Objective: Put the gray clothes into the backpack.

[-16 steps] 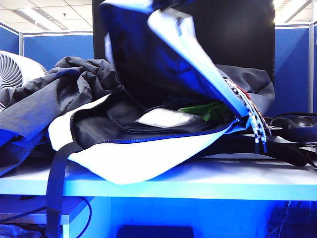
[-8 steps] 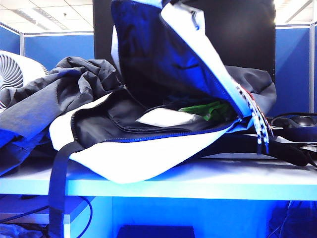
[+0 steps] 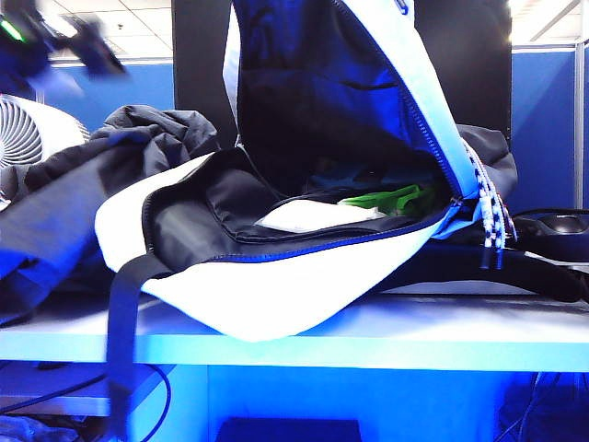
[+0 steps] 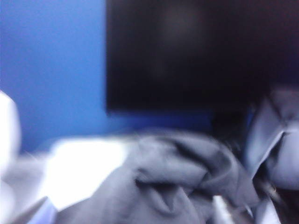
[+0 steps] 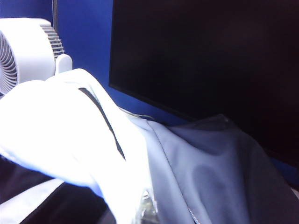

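The backpack (image 3: 276, 295) lies on its side on the table, its mouth facing me. Its flap (image 3: 405, 74) is held up steeply and runs out of the top of the exterior view. My right gripper is shut on that flap; in the right wrist view the white flap fabric (image 5: 60, 130) and the smooth gray panel (image 5: 210, 172) hide its fingers. The gray clothes (image 3: 92, 175) lie heaped behind and left of the backpack. My left gripper (image 3: 97, 53) is a dark blur high above them. The left wrist view shows the blurred gray clothes (image 4: 177, 186) and the blurred tips of the open fingers at the bottom edge.
A white round fan (image 3: 23, 138) stands at the far left behind the clothes. A black screen (image 5: 210, 56) fills the back. Inside the backpack lie a green item (image 3: 386, 198) and a white one (image 3: 313, 216). A black strap (image 3: 124, 322) hangs over the table edge (image 3: 368, 341).
The flap has been raised from a slant to nearly upright, opening the mouth wider. The left arm has swung into view at the upper left.
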